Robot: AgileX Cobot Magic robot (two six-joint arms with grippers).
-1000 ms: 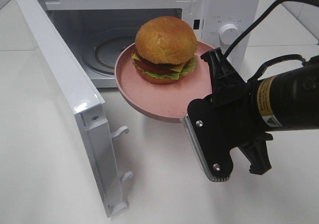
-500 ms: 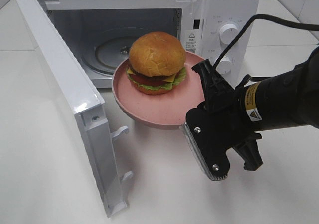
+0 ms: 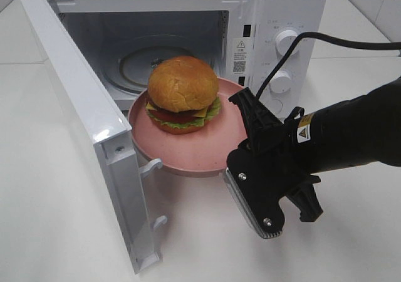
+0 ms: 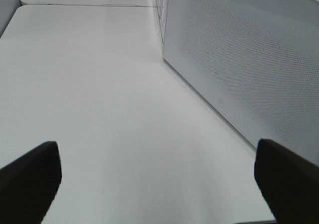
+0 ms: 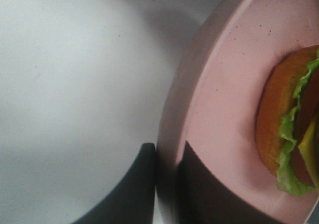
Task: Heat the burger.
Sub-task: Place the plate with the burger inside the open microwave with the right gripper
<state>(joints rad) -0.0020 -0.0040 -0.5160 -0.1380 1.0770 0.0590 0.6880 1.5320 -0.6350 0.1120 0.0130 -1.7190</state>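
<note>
The burger [image 3: 183,91], with a golden-brown bun, lettuce and red and yellow filling, sits on a round pink plate [image 3: 188,151]. My right gripper [image 3: 240,104] is shut on the plate's right rim and holds it in the air just in front of the open microwave [image 3: 282,6]. The right wrist view shows the two dark fingers [image 5: 142,184] pinching the plate's [image 5: 224,84] edge, with the burger [image 5: 279,129] beside them. My left gripper [image 4: 158,184] is open and empty, high over the white table beside the microwave's perforated side wall [image 4: 239,59].
The microwave door [image 3: 81,106] swings out to the left, its latch hooks close to the plate's left edge. A glass turntable [image 3: 150,62] lies inside the cavity. Two knobs [image 3: 287,41] sit on the right panel. A black cable [image 3: 338,41] arches over the right arm.
The right arm has carried the plate and burger leftward and lower, closer to the microwave opening and its door. The left gripper has stayed open.
</note>
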